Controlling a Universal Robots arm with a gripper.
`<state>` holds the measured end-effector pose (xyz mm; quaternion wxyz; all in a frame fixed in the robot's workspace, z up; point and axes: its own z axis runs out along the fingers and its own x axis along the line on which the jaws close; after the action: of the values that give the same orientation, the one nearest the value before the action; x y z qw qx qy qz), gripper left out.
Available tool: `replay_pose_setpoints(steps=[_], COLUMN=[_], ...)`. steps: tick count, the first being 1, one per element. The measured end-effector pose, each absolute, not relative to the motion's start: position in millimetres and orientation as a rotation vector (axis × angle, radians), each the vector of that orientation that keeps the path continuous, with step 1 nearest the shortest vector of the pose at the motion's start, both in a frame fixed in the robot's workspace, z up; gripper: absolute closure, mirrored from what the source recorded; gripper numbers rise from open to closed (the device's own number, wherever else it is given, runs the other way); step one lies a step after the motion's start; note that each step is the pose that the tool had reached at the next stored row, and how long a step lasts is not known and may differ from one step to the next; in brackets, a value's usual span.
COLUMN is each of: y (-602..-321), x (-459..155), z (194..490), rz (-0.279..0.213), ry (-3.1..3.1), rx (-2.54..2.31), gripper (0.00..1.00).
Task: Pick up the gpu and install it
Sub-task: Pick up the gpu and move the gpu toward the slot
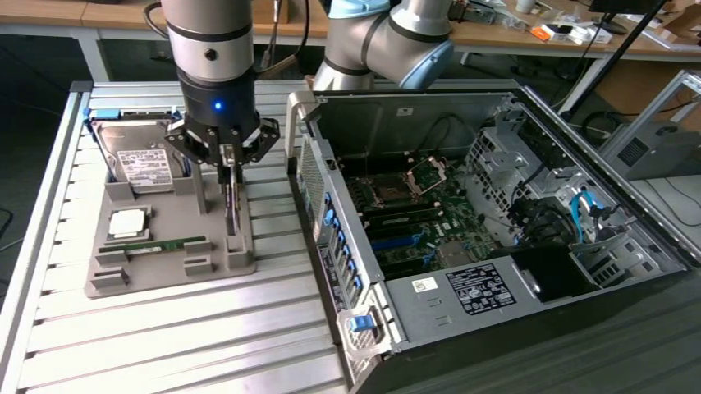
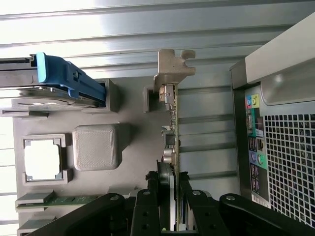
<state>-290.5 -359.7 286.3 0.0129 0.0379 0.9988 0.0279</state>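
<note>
The gripper (image 1: 228, 154) is clenched on the top edge of the gpu (image 1: 231, 205), upright in the air above its grey holder (image 1: 164, 275); a tilted move could jam or slip it.

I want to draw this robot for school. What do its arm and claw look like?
The arm is made of shiny silver tubes with black rings and a light blue cap on one joint. A small blue light glows on the black part above the gripper. The gripper is black, with jointed fingers held by round bolts.
</note>
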Motion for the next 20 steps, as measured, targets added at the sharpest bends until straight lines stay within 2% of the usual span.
replay_pose_setpoints(steps=[20], y=[-359.7], x=[-290.5], z=[293.4], rz=[0.087], ry=[3.113], rx=[0.118], gripper=[0.73])
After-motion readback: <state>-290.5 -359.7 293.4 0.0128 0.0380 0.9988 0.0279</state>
